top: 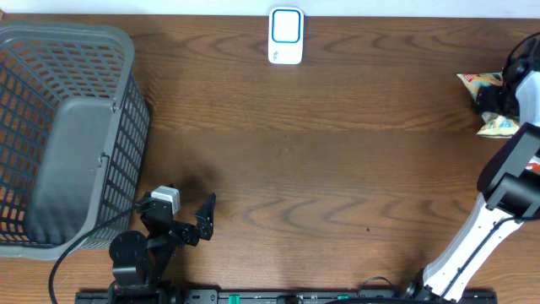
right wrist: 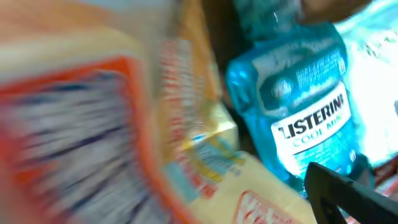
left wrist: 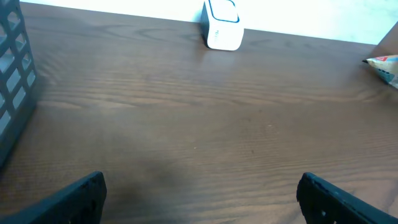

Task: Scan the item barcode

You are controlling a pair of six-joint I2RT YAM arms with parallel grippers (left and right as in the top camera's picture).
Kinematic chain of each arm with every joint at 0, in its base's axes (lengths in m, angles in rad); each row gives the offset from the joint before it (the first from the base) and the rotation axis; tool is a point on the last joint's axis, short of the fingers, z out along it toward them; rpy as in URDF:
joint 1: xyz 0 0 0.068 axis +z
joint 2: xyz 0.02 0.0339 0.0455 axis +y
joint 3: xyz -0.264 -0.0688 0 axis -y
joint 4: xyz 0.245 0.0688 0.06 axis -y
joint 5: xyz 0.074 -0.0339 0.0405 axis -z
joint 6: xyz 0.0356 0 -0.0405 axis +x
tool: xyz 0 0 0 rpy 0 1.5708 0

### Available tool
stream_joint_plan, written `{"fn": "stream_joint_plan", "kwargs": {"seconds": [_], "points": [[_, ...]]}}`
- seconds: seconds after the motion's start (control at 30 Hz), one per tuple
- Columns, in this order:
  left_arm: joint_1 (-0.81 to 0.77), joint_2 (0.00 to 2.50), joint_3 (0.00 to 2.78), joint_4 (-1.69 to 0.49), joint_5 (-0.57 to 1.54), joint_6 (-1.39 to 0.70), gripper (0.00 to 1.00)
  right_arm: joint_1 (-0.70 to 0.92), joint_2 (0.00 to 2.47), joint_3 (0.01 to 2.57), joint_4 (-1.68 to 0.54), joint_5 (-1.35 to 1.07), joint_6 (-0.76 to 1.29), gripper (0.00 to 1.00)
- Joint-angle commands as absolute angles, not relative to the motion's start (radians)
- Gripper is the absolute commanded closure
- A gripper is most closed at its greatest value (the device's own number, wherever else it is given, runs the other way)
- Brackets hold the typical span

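Note:
The white scanner with a blue face (top: 286, 36) stands at the table's far edge, and the left wrist view shows this scanner (left wrist: 222, 25) too. Yellow snack packets (top: 483, 84) lie at the far right, and my right gripper (top: 498, 101) is down among them. In the right wrist view a blurred yellow and orange packet (right wrist: 205, 155) fills the space before the jaws. Only one dark finger (right wrist: 348, 193) shows, far to the right, so the jaws stand open. A blue Listerine bottle (right wrist: 298, 106) lies behind. My left gripper (top: 181, 221) rests open and empty near the front left.
A grey mesh basket (top: 126, 51) takes up the left side of the table, its wall (left wrist: 12, 74) at the left edge of the left wrist view. One packet's tip (left wrist: 384, 65) pokes in at that view's right edge.

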State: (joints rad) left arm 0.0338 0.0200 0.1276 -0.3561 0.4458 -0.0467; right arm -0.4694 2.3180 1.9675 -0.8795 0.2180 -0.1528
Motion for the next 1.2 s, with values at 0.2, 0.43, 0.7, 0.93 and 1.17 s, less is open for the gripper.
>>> {"fn": "stream_joint_plan", "kwargs": {"seconds": [0.2, 0.43, 0.7, 0.93, 1.17], "points": [[0.036, 0.017, 0.113, -0.373, 0.445, -0.030, 0.02, -0.408, 1.818, 1.979, -0.884, -0.037, 0.037, 0.01], [0.036, 0.017, 0.113, -0.373, 0.445, -0.030, 0.02, -0.350, 1.479, 1.979, -0.982, -0.036, 0.112, 0.01], [0.036, 0.017, 0.113, -0.373, 0.444, -0.030, 0.02, -0.347, 1.130, 1.979, -1.102, -0.036, 0.112, 0.01], [0.036, 0.017, 0.113, -0.373, 0.445, -0.030, 0.02, -0.347, 0.909, 1.979, -1.174, -0.036, 0.112, 0.01], [0.036, 0.017, 0.113, -0.373, 0.445, -0.030, 0.02, -0.338, 0.731, 1.978, -1.323, -0.018, 0.108, 0.01]]}}
